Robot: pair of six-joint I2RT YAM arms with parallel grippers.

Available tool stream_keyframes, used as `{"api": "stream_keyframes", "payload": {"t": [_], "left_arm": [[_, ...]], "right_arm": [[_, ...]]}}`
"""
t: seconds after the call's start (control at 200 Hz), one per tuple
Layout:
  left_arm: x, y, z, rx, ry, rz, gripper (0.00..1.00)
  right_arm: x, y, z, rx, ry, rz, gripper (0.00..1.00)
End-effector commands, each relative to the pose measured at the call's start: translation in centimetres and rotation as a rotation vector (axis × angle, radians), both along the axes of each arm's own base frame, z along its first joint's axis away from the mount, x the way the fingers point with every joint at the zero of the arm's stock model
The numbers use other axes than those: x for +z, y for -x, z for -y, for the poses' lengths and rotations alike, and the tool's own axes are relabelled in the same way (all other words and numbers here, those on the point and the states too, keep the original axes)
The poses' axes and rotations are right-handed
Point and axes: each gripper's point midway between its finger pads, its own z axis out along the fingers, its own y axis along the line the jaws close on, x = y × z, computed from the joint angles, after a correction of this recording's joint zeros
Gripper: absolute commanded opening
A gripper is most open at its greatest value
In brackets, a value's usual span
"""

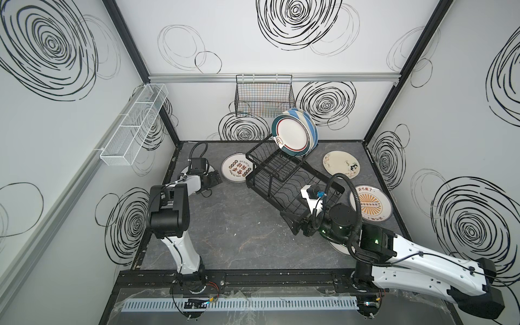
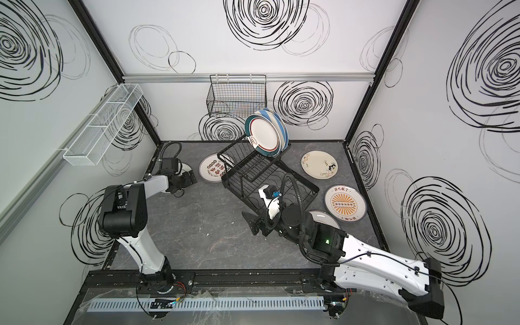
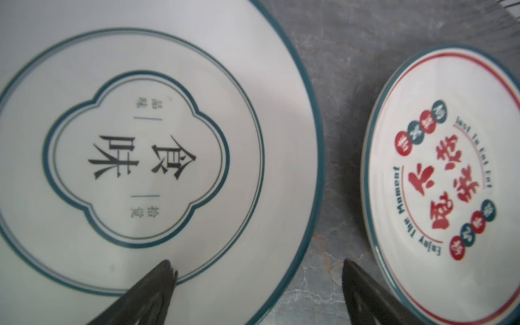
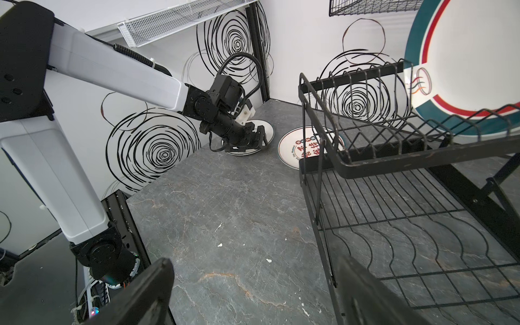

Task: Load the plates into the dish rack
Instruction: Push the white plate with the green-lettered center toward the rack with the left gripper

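Note:
The black dish rack (image 1: 248,180) stands mid-table; its upper shelf (image 4: 394,160) holds a teal-and-red rimmed plate (image 1: 292,135) upright, with a blue striped plate (image 1: 308,119) behind it. Flat on the table lie a red-character plate (image 1: 235,168), a floral plate (image 1: 340,164) and an orange sunburst plate (image 1: 370,206). My left gripper (image 3: 257,264) is open, its jaws astride the rim of a white plate with a teal emblem (image 3: 140,140). My right gripper (image 4: 253,261) is open and empty at the rack's near corner, one finger over the lower tray.
Another plate (image 1: 337,247) lies partly hidden under my right arm. A black grid basket (image 1: 263,95) hangs on the back wall and a white mesh basket (image 1: 132,123) on the left wall. Walls close in three sides.

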Motion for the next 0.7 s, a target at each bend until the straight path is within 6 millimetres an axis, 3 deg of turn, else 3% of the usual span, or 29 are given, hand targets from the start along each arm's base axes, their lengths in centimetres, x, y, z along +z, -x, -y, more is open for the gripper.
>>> {"api": "stream_keyframes", "payload": {"t": [0.0,0.47,0.695], "left_arm": [[0.2,1.3,1.5,-0.013,0.053,-0.008,0.96],[-0.2,7.6,7.8,-0.120,0.119,-0.054,0.96],[0.7,11.6,11.8,-0.184,0.189,-0.037,0.96]], "right_arm": [[2.4,0.0,0.4,-0.005,-0.070,0.031,0.95],[3.2,-1.5,1.7,-0.021,-0.080,-0.013,0.96],[1.8,-2.0,1.7,-0.023,-0.070,-0.082,0.95]]}}
